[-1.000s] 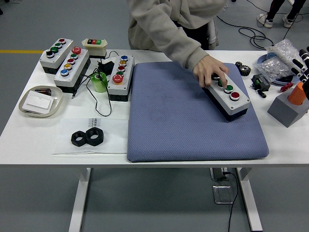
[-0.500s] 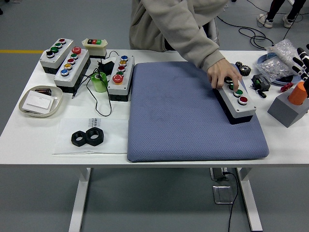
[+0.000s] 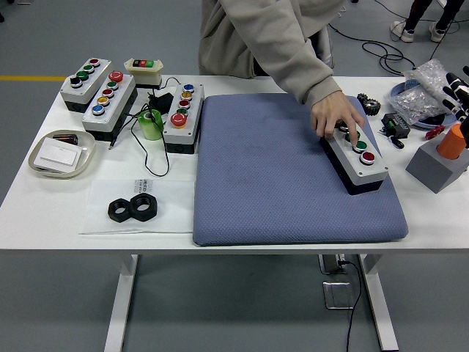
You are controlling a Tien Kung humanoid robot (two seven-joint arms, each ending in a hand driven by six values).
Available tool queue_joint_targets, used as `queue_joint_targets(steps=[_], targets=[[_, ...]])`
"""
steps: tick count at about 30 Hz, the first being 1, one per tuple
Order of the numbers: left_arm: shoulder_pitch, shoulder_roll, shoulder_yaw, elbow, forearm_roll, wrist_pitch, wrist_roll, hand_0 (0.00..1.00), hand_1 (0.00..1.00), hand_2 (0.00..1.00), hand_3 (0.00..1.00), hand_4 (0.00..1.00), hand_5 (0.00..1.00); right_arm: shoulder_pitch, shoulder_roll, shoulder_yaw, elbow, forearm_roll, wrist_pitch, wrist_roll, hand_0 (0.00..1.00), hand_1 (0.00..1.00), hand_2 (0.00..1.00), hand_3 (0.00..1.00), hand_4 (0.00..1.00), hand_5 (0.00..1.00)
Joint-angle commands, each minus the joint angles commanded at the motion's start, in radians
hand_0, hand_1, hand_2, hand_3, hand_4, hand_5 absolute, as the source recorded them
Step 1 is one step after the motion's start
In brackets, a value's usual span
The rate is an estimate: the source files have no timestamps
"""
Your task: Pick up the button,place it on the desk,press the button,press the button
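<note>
A grey button box point(image 3: 358, 159) with a green and a red button lies on the right part of the blue mat point(image 3: 293, 172). A person's hand point(image 3: 335, 116) rests on its far end, covering the buttons there. My right hand point(image 3: 456, 89) hangs at the right edge, above the table's right end, fingers spread and holding nothing. It is well apart from the box. My left arm does not show.
Three more button boxes point(image 3: 102, 99) and a small switch box point(image 3: 143, 71) stand at the back left. A green tape roll point(image 3: 152, 125), a tray point(image 3: 61, 153), two black nuts point(image 3: 133, 208), a grey block with an orange cone point(image 3: 442, 158) and a plastic bag point(image 3: 423, 92) lie around the mat.
The person has slid the button box a little to the right on the mat and turned it slightly. My right hand stays at the right edge.
</note>
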Motion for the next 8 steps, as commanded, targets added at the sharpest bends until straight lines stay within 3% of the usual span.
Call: queue_joint_targets(steps=[8], targets=[[0.000, 0.000, 0.001, 0.000, -0.002, 0.000, -0.001, 0.771, 0.803, 0.882, 0.806, 0.563, 0.998, 0.001, 0.001, -0.001, 0.000, -0.007, -0.001, -0.005, 0.983, 0.885, 0.944, 0.957, 0.751, 0.228]])
